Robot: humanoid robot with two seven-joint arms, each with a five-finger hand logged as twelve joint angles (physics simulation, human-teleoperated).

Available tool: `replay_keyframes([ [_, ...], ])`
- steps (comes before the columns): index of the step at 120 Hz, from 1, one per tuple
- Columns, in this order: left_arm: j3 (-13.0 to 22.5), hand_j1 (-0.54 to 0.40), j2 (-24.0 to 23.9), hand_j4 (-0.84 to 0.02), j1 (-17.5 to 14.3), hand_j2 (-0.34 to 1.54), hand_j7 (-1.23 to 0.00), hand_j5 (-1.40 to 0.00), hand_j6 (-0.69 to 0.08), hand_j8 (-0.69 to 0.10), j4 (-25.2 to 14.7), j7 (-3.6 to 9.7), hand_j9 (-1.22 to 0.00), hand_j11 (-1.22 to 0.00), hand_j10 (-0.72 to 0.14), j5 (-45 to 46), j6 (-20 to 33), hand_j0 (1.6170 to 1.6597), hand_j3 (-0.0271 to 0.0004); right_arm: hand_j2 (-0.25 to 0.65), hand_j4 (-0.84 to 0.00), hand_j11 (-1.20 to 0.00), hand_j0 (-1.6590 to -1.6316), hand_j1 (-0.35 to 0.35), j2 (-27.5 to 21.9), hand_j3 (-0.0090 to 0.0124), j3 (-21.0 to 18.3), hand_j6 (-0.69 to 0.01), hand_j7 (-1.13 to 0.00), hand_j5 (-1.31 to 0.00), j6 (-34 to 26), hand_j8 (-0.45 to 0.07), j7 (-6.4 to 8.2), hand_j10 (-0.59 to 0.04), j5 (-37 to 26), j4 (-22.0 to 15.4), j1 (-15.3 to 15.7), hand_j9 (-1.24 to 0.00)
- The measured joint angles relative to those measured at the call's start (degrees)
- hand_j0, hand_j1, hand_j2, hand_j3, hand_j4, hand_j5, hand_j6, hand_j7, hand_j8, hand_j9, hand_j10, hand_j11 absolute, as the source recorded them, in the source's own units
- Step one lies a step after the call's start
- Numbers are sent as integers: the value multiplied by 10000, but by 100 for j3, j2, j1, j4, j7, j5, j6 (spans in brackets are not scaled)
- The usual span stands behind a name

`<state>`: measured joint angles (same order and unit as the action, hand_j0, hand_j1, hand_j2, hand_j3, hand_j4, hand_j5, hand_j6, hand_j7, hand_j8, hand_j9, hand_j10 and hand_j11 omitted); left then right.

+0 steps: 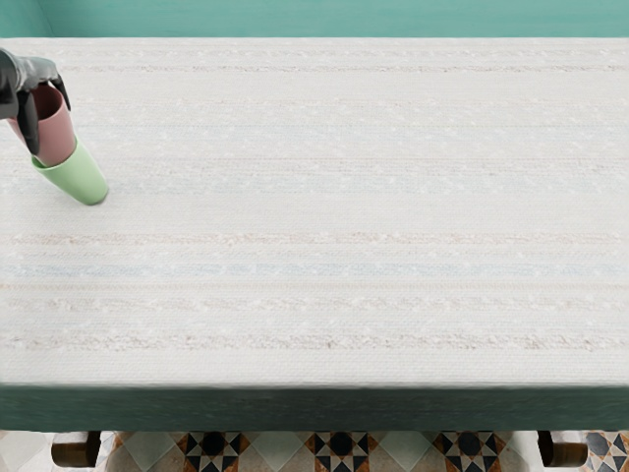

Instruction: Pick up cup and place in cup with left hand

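Item: pink cup [57,135], its base seated inside the mouth of the green cup [82,179]. Item: my left hand [31,77], fingers curled about the pink cup, covering part of its rim from view. Item: table [344,206], pale and striped on top, dark green along the front, bearing the green cup near my left side. Surroundings: teal wall [334,18] behind; patterned tile floor [408,452] below.

The striped table [344,216] bears a green cup [81,179].
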<state>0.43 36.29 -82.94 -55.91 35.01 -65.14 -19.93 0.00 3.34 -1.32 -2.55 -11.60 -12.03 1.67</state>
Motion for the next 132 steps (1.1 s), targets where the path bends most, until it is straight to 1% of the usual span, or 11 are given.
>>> replay_keyframes([
  [10, 1, -818, -7, -4479, 4, 892, -5927, -5825, -3286, -3297, 9, 0, -5989, -5986, -4355, -2, 11, 16544, 0, -49, -240, -311, -16581, -3203, 0, 0, 0, -240, -311, -311, 0, -239, 0, -239, 0, 0, 0, -311],
  [17, 1, -782, -8, -4518, 1, 900, -5913, -5779, -3328, -3382, 32, 0, -6000, -5999, -4355, -4, 37, 16542, 0, -49, -239, -310, -16581, -3204, 0, 0, 0, -239, -310, -310, 0, -239, 0, -239, 0, 1, 0, -310],
  [18, 1, -622, -8, -4519, 3, 931, -5915, -5773, -3412, -3350, 35, 0, -6020, -6023, -4337, -1, 42, 16538, 0, -49, -239, -310, -16581, -3204, 0, 0, 0, -239, -310, -310, 0, -239, 0, -239, 0, 1, 0, -310],
  [40, -4, -822, -82, -4424, -3, 1010, -5945, -5884, -3176, -3233, 104, 0, -6001, -5998, -4330, 18, 78, 16542, 0, -49, -239, -310, -16581, -3203, 0, 0, -7, -239, -310, -310, 0, -238, 0, -238, 0, 1, 0, -310],
  [64, -8, -742, -140, -4352, -3, 1004, -5852, -5734, -3254, -3262, 186, 0, -5885, -5883, -4234, 53, 95, 16542, 0, -49, -240, -311, -16581, -3203, 0, 0, -8, -240, -311, -311, 0, -239, 0, -239, 0, 6, 0, -311],
  [68, -14, -506, -170, -4087, 3, 923, -5474, -5367, -3155, -3159, 191, 0, -5499, -5497, -3984, 54, 104, 16547, 0, -49, -240, -311, -16581, -3203, 0, 0, -8, -239, -311, -311, 0, -239, 0, -239, 0, 6, 0, -311],
  [85, -23, 944, -210, -2525, 50, 567, -3343, -3291, -2066, -2067, 194, 0, -3354, -3352, -2472, 63, 263, 16564, 0, -49, -239, -311, -16581, -3203, 0, 0, -9, -239, -311, -311, 0, -239, 0, -239, 0, 5, 0, -311],
  [96, -29, 1663, -210, -1802, 64, 404, -2361, -2328, -1513, -1513, 189, -1, -2367, -2366, -1765, 73, 298, 16570, 0, -49, -240, -311, -16581, -3203, 0, 0, -9, -240, -311, -311, 0, -239, 0, -239, 0, 6, 0, -311],
  [111, -32, 2357, -237, -1125, 63, 254, -1445, -1429, -975, -973, 187, -1, -1448, -1446, -1101, 149, 312, 16575, 0, -49, -240, -311, -16581, -3203, 0, 0, -9, -240, -311, -311, 0, -239, 0, -239, 0, 7, 0, -311],
  [123, -36, 2726, -254, -772, 59, 175, -969, -960, -686, -683, 178, -1, -970, -968, -754, 191, 316, 16577, 0, -49, -240, -311, -16581, -3203, 0, 0, -9, -240, -311, -311, 0, -240, 0, -239, 0, 7, 0, -311],
  [132, -39, 2966, -254, -549, 43, 126, -672, -667, -494, -490, 159, -1, -672, -671, -534, 397, 300, 16578, 0, -49, -240, -311, -16581, -3203, 0, 0, -9, -240, -311, -311, 0, -240, 0, -239, 0, 6, 0, -311],
])
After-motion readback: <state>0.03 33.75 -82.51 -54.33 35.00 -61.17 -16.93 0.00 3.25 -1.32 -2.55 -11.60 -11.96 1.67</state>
